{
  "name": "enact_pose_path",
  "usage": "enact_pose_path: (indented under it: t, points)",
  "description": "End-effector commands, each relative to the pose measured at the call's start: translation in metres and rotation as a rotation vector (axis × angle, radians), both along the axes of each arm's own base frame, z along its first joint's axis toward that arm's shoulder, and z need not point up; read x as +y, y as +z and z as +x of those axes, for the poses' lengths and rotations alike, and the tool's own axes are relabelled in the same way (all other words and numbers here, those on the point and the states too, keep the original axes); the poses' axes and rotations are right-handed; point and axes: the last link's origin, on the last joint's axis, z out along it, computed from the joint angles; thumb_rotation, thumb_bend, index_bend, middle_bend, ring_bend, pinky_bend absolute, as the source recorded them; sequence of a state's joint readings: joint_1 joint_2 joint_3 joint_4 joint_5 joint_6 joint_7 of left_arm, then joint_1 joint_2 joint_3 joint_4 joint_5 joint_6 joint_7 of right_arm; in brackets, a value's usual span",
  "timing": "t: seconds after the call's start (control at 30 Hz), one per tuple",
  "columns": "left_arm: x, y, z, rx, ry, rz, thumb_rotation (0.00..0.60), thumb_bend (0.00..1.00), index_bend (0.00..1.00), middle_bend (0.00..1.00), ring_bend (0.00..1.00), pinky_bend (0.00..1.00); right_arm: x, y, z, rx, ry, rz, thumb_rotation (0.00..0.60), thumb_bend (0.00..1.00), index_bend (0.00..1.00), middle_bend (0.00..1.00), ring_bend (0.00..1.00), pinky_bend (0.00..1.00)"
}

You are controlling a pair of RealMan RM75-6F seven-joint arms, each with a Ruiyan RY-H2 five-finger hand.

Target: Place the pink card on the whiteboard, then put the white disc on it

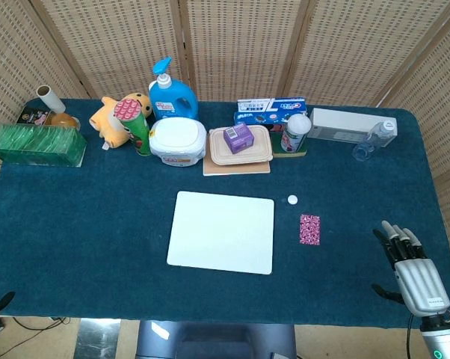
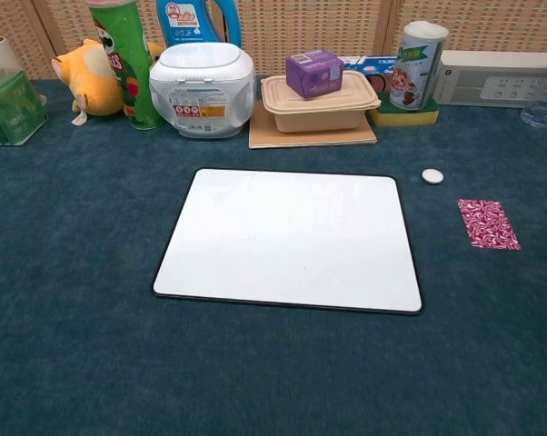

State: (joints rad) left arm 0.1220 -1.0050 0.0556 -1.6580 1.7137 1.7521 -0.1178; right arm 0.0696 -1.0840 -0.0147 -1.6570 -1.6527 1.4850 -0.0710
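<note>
The whiteboard (image 1: 222, 231) (image 2: 290, 240) lies flat in the middle of the blue cloth, bare. To its right lies the pink patterned card (image 1: 309, 229) (image 2: 488, 223), flat on the cloth. The small white disc (image 1: 292, 200) (image 2: 432, 175) sits just beyond the card, near the board's far right corner. My right hand (image 1: 413, 265) hovers near the table's front right corner, fingers spread and pointing away, holding nothing, well right of the card. The chest view does not show it. My left hand's fingertips show at the head view's left edge.
Along the back stand a green box (image 1: 36, 143), a plush toy (image 1: 114, 120), a crisp can (image 1: 135, 123), a detergent bottle (image 1: 171, 93), a white tub (image 1: 178, 140), a beige lunch box (image 1: 241, 146) with a purple box (image 1: 238, 137), a can (image 1: 295, 132) and a water bottle (image 1: 373, 139).
</note>
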Motion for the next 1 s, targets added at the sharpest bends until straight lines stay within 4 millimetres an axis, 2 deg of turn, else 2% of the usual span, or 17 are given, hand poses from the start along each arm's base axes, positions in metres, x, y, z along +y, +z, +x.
enact_pose_path:
  t: [0.03, 0.3, 0.47, 0.63, 0.73, 0.77, 1.0]
  points:
    - [-0.001, 0.002, -0.001, -0.003, -0.002, 0.002, 0.6, 0.13, 0.0, 0.0, 0.0, 0.0, -0.002, -0.001, -0.001, 0.008, -0.009, -0.003, 0.6, 0.0, 0.0, 0.0, 0.0, 0.0]
    - [0.0, 0.008, -0.004, -0.026, 0.003, 0.01, 0.6, 0.13, 0.0, 0.0, 0.0, 0.0, -0.007, -0.014, 0.004, -0.006, -0.005, 0.027, 0.6, 0.0, 0.0, 0.0, 0.0, 0.0]
    - [-0.001, 0.008, -0.003, -0.025, -0.007, 0.01, 0.6, 0.13, 0.0, 0.0, 0.0, 0.0, -0.025, -0.028, 0.017, -0.026, 0.006, 0.108, 0.6, 0.0, 0.0, 0.0, 0.0, 0.0]
    - [-0.003, 0.008, -0.003, -0.027, -0.005, 0.01, 0.6, 0.13, 0.0, 0.0, 0.0, 0.0, -0.063, -0.045, 0.029, -0.107, -0.039, 0.206, 0.599, 0.0, 0.0, 0.0, 0.0, 0.0]
    - [-0.005, 0.01, -0.004, -0.035, -0.001, 0.019, 0.6, 0.13, 0.0, 0.0, 0.0, 0.0, -0.094, -0.059, 0.038, -0.121, -0.074, 0.245, 0.6, 0.01, 0.01, 0.0, 0.0, 0.0]
    - [-0.005, 0.01, -0.004, -0.036, 0.001, 0.018, 0.6, 0.13, 0.0, 0.0, 0.0, 0.0, -0.11, -0.07, 0.046, -0.124, -0.092, 0.266, 0.6, 0.02, 0.03, 0.0, 0.0, 0.0]
    - [-0.004, 0.01, -0.005, -0.038, 0.003, 0.015, 0.6, 0.13, 0.0, 0.0, 0.0, 0.0, -0.147, -0.098, 0.059, -0.111, -0.205, 0.308, 0.6, 0.16, 0.1, 0.0, 0.0, 0.0]
